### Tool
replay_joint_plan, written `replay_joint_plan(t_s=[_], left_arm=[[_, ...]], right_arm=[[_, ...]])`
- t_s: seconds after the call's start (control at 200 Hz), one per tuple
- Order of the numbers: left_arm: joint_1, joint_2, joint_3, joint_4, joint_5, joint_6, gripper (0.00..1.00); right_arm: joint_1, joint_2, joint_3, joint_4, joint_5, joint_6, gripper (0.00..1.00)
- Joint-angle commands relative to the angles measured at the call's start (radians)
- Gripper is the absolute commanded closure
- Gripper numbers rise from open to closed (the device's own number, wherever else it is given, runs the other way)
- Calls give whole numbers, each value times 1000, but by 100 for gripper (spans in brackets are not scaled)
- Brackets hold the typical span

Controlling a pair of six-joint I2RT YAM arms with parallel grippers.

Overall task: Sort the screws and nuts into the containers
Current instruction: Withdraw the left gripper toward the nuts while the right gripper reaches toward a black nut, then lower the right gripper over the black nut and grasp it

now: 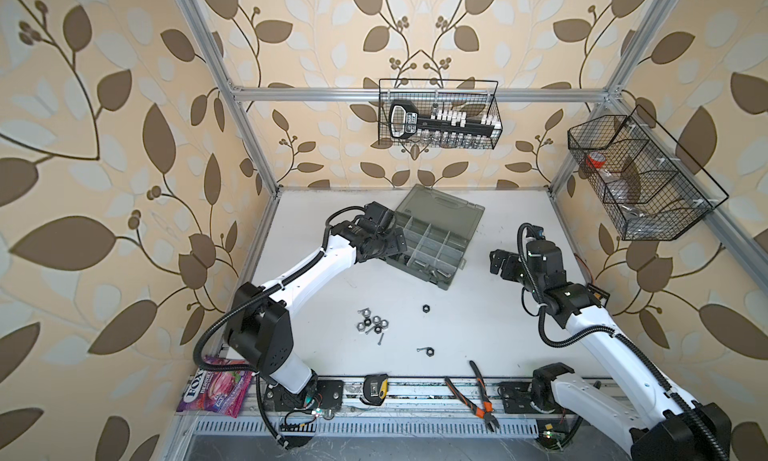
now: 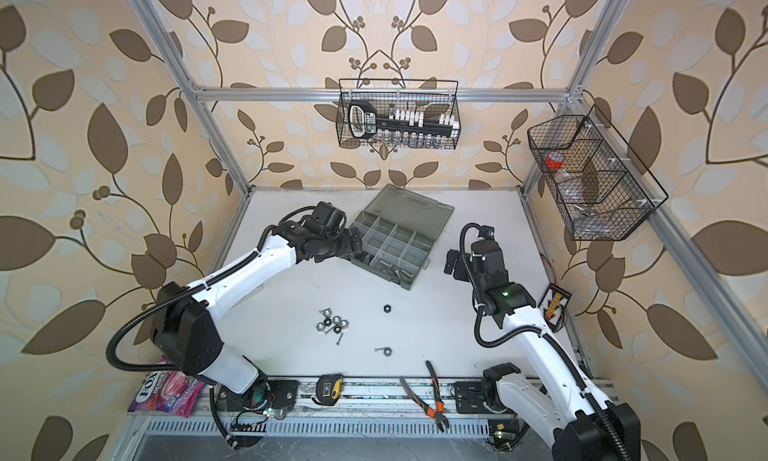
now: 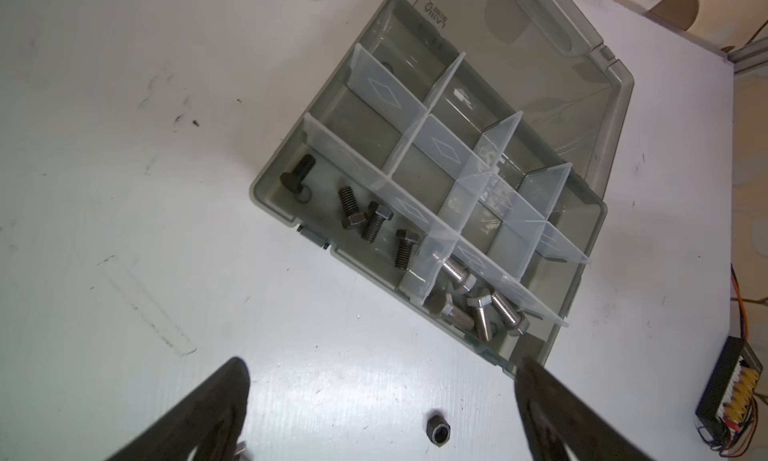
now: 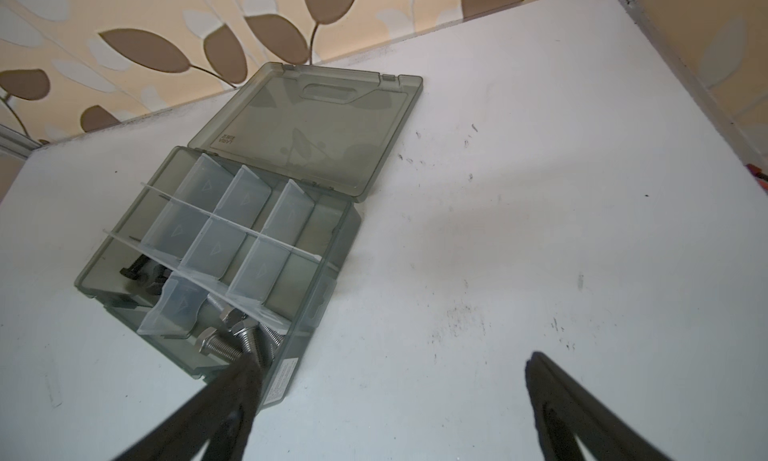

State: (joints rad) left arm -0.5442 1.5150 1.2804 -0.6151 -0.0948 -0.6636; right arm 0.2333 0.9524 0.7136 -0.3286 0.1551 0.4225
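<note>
- The left gripper (image 3: 382, 363) is spread wide and empty; black screws (image 3: 376, 224) lie binned ahead of it.
- The right gripper (image 4: 392, 359) is likewise spread and empty.
- Next, the black nut (image 3: 438, 432) near the left gripper's tips is probably to be grasped.

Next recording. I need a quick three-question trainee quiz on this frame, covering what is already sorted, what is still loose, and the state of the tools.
1. True or false: the black bolts and the silver bolts share one compartment of the organiser box.
2. Where do the loose nuts lie? A) in the box among the bolts B) on the table, between the box and the arm bases C) held in a tool.
3. Fill in: the left tool and the right tool are both ____.
Key: 1 false, a divider separates them; 2 B; 3 open.
</note>
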Motion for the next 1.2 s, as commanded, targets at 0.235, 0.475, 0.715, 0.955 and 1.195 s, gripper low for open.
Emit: replay_joint_plan(t_s=[0.235, 0.475, 0.715, 0.955, 1.195], left_arm=[[-5, -469, -371, 53, -268, -153, 1], [-7, -696, -576, 52, -348, -257, 1], [-6, -775, -661, 1, -381, -339, 1], [-5, -787, -688, -17, -412, -382, 1], [-5, -763, -707, -49, -430, -459, 1]], right_arm=[[60, -8, -75, 37, -152, 90, 1], [298, 105, -39, 25, -17, 141, 1], [536, 281, 58, -26, 120, 170, 2], [662, 464, 145, -45, 117, 174, 10], [710, 675, 268, -139, 133, 175, 26]])
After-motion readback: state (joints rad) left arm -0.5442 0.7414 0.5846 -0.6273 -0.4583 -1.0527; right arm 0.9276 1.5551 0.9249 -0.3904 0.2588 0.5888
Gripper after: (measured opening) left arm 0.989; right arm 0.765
